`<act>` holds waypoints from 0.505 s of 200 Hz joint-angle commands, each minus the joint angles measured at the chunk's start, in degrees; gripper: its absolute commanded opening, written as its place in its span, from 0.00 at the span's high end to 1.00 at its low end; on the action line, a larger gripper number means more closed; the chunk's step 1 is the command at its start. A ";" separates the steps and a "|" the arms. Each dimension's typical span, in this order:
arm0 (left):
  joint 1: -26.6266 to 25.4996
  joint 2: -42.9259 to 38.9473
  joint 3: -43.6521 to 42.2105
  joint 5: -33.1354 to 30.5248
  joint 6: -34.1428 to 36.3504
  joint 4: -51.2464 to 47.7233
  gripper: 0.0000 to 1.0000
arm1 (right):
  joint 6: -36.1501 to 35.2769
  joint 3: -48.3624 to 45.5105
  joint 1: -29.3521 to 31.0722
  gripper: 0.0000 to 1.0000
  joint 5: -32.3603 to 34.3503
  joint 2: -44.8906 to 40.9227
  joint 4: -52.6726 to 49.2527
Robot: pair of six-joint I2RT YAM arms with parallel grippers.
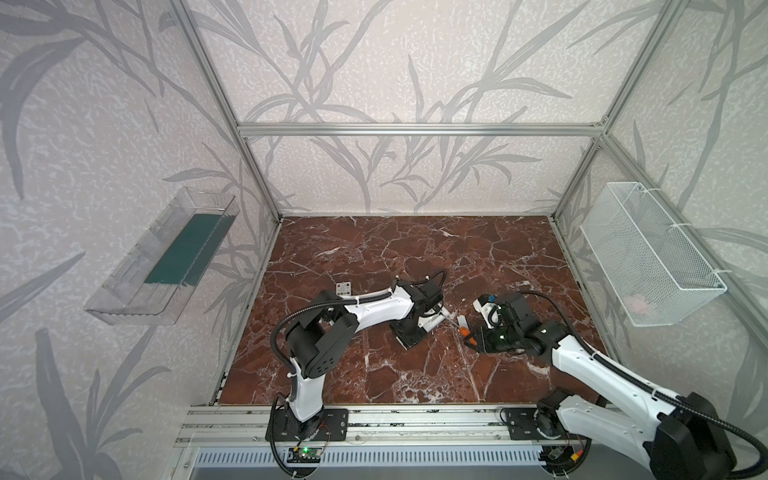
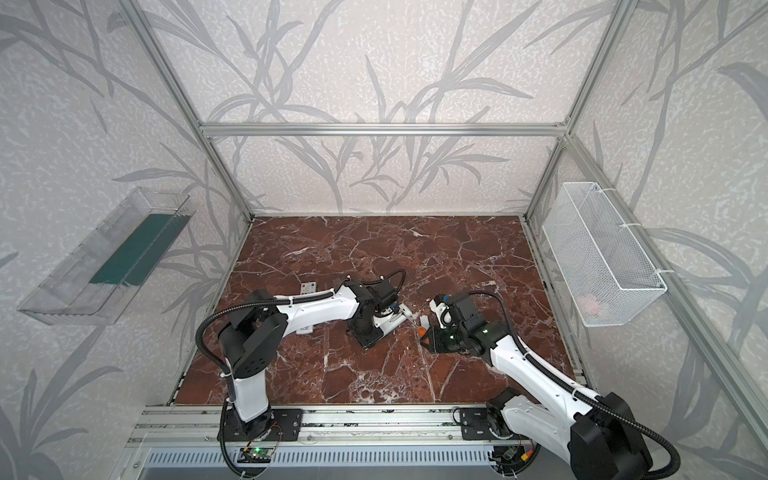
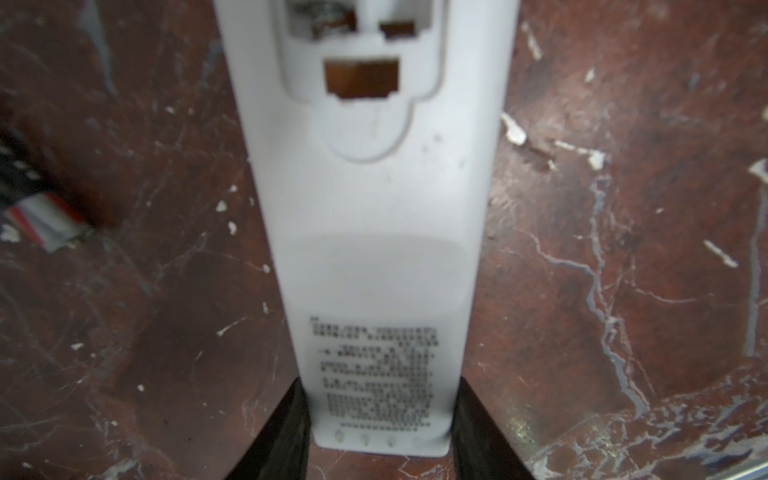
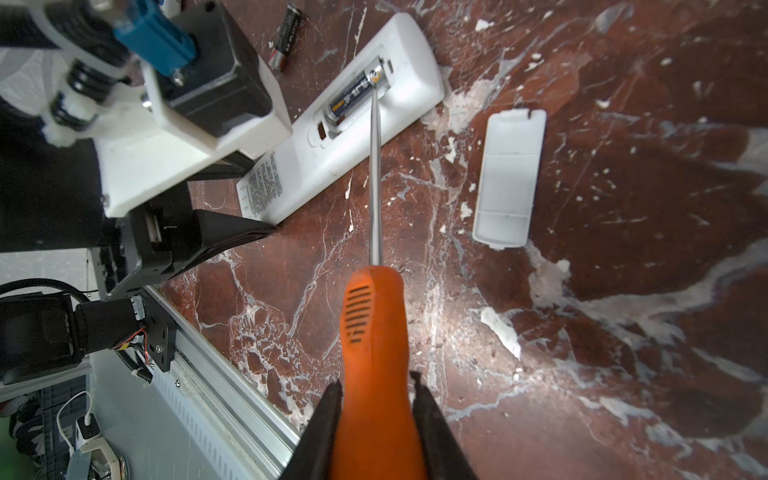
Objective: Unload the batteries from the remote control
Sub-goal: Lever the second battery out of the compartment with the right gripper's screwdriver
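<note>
On the red marble table (image 1: 415,257), both top views: the two arms meet near the middle.
left gripper (image 1: 434,322): clamped on one end of the white remote (image 1: 444,316), which lies flat.
right gripper (image 1: 473,338): pinching the orange screwdriver (image 1: 466,332) by its handle.
cover (image 1: 461,321): white, flat on the table between the two grippers, just beside the remote.
second remote (image 1: 344,288): small, white, buttons up, behind the left arm, well apart.
walls: wire basket (image 1: 652,257) on the right, clear bin (image 1: 166,257) on the left.
writing: none legible from up here.

Left wrist view:
remote (image 3: 374,249): back side up, battery bay open at the far end. The black fingers (image 3: 286,432) press on both long edges at the printed end.
print: several lines of small dark text near the held end, too blurred to read.

Right wrist view:
screwdriver (image 4: 374,353): handle squeezed between the jaws. The steel shaft reaches into the bay and its tip touches the end of the seated battery (image 4: 357,93).
seated battery: dark with yellowish marks, in the bay. The slot beside it is bare. Its label is not readable.
loose battery (image 4: 286,37): on the table past the remote, near the left wrist, apart from the remote. It is dark with a red band, and its print is unreadable.
cover (image 4: 509,178): flat beside the remote, not touching it.
remote print: a dense block of small text, illegible.
</note>
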 commanded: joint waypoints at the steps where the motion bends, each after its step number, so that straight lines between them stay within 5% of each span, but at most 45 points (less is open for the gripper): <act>1: -0.25 1.03 0.40 2.74 0.25 1.23 1.00 | -0.47 5.26 -0.15 1.00 0.16 0.77 -7.62; 21: -0.43 0.54 0.31 1.12 0.27 1.25 1.00 | -3.80 15.49 -0.24 1.00 -6.37 8.80 -19.92; 49: -0.60 -0.04 0.32 0.80 0.31 1.57 1.00 | -8.83 28.34 -0.14 1.00 -7.17 16.53 -35.85; 101: -1.04 -0.29 -0.14 0.04 0.44 1.91 1.00 | -13.07 36.88 -0.32 1.00 -4.87 25.59 -44.86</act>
